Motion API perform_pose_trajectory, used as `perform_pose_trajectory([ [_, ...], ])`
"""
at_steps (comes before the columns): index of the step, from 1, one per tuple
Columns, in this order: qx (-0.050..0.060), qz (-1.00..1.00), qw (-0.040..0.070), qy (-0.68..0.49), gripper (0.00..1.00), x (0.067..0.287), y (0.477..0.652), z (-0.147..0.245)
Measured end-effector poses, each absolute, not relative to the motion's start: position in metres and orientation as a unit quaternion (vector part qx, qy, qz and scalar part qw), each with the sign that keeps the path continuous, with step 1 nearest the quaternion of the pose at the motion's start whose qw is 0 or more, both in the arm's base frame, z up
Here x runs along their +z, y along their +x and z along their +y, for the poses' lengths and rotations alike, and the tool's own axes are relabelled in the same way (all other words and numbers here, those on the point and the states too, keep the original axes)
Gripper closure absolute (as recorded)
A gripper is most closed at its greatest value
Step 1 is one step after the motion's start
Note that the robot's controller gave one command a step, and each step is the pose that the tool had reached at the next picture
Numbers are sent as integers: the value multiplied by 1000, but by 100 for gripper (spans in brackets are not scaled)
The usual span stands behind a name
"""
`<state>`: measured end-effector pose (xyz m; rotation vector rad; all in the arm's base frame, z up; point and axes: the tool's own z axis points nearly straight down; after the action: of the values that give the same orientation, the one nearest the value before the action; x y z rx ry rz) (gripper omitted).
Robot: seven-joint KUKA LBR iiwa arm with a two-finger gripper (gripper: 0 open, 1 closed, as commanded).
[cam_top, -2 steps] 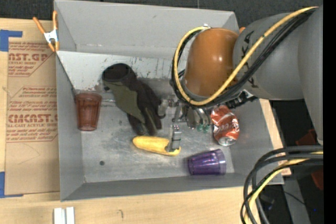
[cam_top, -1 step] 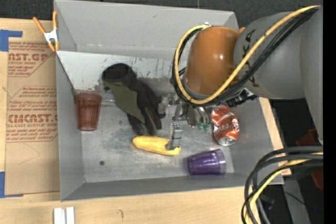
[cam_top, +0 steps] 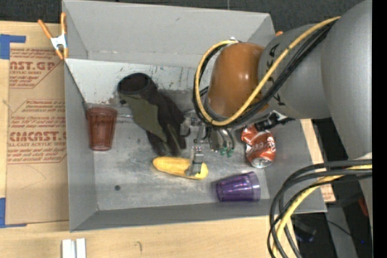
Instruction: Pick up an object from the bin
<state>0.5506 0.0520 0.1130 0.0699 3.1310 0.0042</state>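
— What's nearest you in the bin (cam_top: 151,214)?

— A purple cup (cam_top: 239,187) on its side by the front wall. Just behind it is the yellow banana (cam_top: 172,165), lying flat mid-bin. My gripper (cam_top: 198,161) is down at its right end, touching or nearly so (I cannot tell how wide it stands, or whether it has a hold).

— How will it handle?

— Light, soft, curved and a bit slick, I'd judge. I'd take it gently across the thick middle. Farther back are a crushed red can (cam_top: 259,147), a dark glove (cam_top: 154,115) and a brown cup (cam_top: 101,127).
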Motion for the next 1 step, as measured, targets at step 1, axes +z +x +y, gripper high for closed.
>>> perform_pose_trajectory([
  [1,1,997,1,72,0,74,550,57],
])
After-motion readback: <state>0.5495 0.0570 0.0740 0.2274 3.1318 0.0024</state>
